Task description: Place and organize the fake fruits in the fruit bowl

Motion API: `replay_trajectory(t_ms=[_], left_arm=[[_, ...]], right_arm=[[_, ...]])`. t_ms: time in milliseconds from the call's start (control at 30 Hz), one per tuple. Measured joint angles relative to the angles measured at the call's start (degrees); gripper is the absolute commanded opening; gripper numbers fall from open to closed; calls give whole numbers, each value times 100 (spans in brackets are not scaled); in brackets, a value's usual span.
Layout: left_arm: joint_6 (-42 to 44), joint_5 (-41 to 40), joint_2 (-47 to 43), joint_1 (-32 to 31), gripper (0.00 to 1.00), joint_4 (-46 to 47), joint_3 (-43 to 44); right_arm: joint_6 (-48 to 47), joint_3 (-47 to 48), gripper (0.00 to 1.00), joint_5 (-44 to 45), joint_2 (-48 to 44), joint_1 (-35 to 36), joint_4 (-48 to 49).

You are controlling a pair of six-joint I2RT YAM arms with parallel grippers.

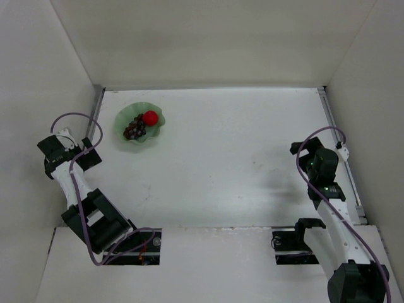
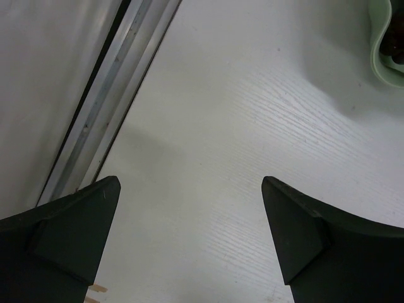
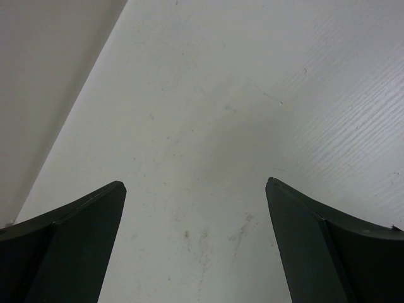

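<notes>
White desk (image 1: 240,158), wide and bare in the middle. Left fingers (image 2: 95,208) are spread full wide with nothing between them; right fingers (image 3: 95,214) the same, empty. The fruit bowl (image 1: 121,121) sits far-left, grapes (image 1: 134,128) and red fruit (image 1: 151,117) touching inside it. Looks finished. Any tidying wants a gentle nudge, not a squeeze. The left wrist view cuts the bowl to a rim sliver.

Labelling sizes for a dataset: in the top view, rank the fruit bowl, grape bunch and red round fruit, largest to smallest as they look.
1. fruit bowl, clearly widest.
2. grape bunch, somewhat bigger than the next.
3. red round fruit.
Both fruits lie in the bowl, so camera distance barely matters.
</notes>
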Motion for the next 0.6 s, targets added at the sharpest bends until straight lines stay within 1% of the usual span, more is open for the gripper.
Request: replay_trajectory(t_ms=[600], left_arm=[[-2,-39,26,-321,100,66,0]], right_arm=[[-2,0,100,0,-37,-35,0]])
